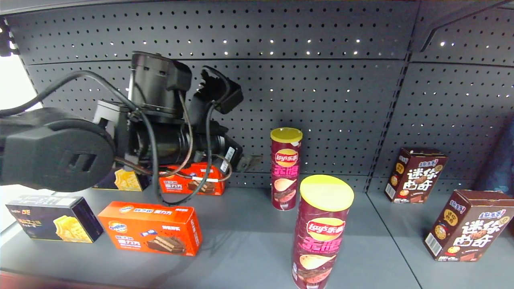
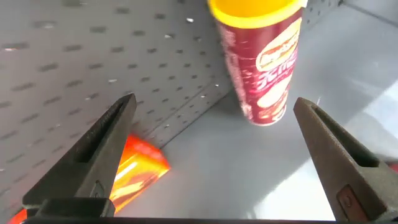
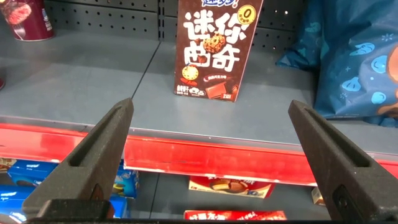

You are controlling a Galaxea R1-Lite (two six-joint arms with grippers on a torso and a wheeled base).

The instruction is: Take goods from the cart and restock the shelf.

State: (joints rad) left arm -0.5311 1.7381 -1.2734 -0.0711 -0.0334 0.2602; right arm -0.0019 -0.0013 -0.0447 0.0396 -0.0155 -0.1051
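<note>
My left gripper [image 2: 214, 102] is open and empty, reaching in over the grey shelf [image 1: 249, 241] close to the pegboard back wall. In the head view the left gripper [image 1: 248, 161] sits just left of the rear chips can [image 1: 285, 168]. That maroon, yellow-lidded can [image 2: 264, 62] stands upright a short way beyond the fingers [image 2: 99, 155], apart from them. A second chips can [image 1: 321, 233] stands nearer the shelf front. My right gripper [image 3: 211, 104] is open and empty, in front of the shelf's red edge strip [image 3: 217, 158], facing a brown cookie box [image 3: 214, 50].
Two orange boxes [image 1: 150, 233] [image 1: 192, 184] and two dark blue boxes [image 1: 54, 222] [image 1: 124, 180] lie on the left of the shelf. Brown cookie boxes [image 1: 415, 174] [image 1: 468, 230] stand on the right section. A blue bag [image 3: 360, 62] sits beside the cookie box. More goods [image 3: 230, 186] lie one level down.
</note>
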